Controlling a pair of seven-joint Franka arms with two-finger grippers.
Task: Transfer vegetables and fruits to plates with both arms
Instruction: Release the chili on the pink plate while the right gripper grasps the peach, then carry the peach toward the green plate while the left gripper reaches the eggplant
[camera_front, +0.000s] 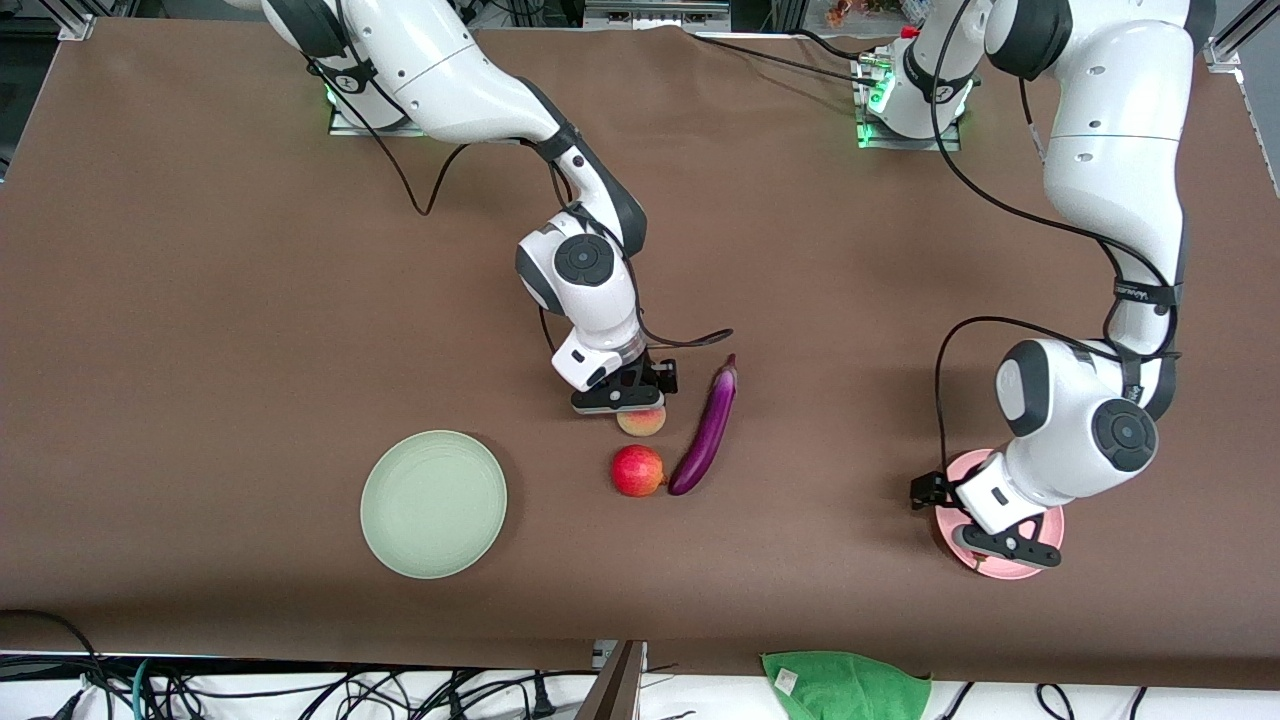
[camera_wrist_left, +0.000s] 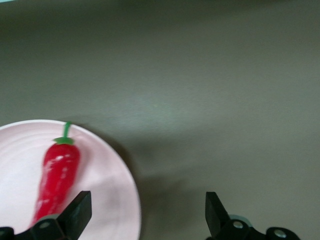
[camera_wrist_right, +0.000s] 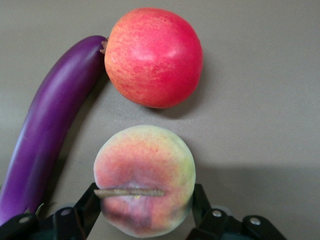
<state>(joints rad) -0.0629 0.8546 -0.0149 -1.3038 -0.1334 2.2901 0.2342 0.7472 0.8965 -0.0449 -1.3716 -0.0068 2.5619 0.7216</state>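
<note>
Chili (camera_wrist_left: 57, 175) on pink plate (camera_wrist_left: 107, 185) — wrist-only; left gripper (camera_wrist_left: 147, 212) wide, right gripper (camera_wrist_right: 145, 205) straddling peach (camera_wrist_right: 144, 177).

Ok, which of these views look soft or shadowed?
Left wrist view: soft overall, the chili pepper on the pink plate blurred, a shadow beside the plate. Right wrist view: the peach sharp, with a shadow alongside. Front view: evenly lit, faint glare on the eggplant.
</note>
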